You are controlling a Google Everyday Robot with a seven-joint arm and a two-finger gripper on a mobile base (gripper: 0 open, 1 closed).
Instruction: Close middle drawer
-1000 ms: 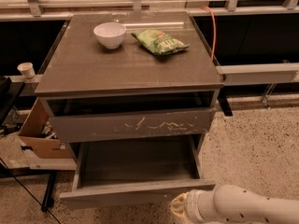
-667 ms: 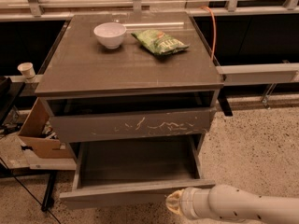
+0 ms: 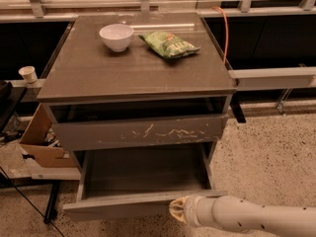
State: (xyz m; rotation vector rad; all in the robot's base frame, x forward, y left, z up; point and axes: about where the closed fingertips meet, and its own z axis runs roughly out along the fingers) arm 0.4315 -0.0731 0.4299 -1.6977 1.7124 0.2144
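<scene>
The middle drawer (image 3: 143, 174) is pulled far out below the front streaked with white scratches (image 3: 143, 132). Its inside looks empty, and its plain front panel (image 3: 123, 206) is the part of the cabinet nearest the camera. My gripper (image 3: 177, 210), a tan tip on a white arm reaching in from the lower right, is at the right end of that panel, touching it or just in front of it. The lowest front is out of view.
A white bowl (image 3: 116, 36) and a green chip bag (image 3: 169, 44) lie on the cabinet top (image 3: 98, 73). A cardboard box (image 3: 42, 142) and a paper cup (image 3: 28, 74) are at the left. An orange cable (image 3: 224, 28) hangs at the right, above speckled floor (image 3: 266, 157).
My gripper has slid a little to the left along the middle drawer's front panel. The drawer stands out about as far as before.
</scene>
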